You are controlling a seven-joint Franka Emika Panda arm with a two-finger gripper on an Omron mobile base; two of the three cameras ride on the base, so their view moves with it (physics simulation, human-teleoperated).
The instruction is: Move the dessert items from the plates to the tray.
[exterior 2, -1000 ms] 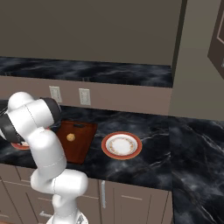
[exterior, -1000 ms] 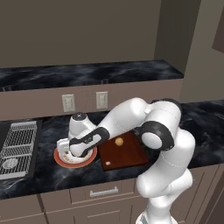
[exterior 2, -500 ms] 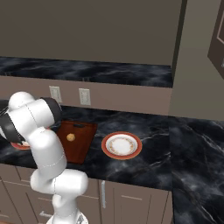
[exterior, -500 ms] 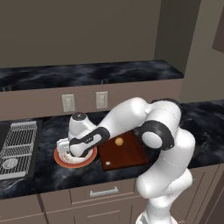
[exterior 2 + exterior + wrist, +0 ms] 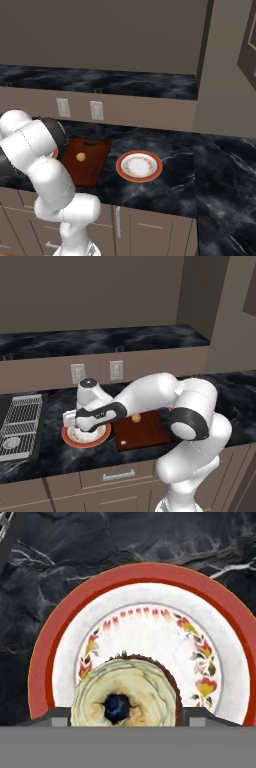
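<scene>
Left base view: the arm is reaching down over the left plate point(image 5: 85, 435), which is sitting on the dark tabletop point(image 5: 55, 453) between the metal rack point(image 5: 20, 423) and the tray point(image 5: 141, 429), rim just beside the tray's edge. Pastry ball point(image 5: 135, 418) is lying on the tray.

Right base view: the second plate point(image 5: 139, 166) is sitting bare right of the tray, open tabletop around it.

Hand view: the cupcake point(image 5: 125, 694) is sitting on the plate, off-centre. Can't tell whether the fingers are gripping it.
</scene>
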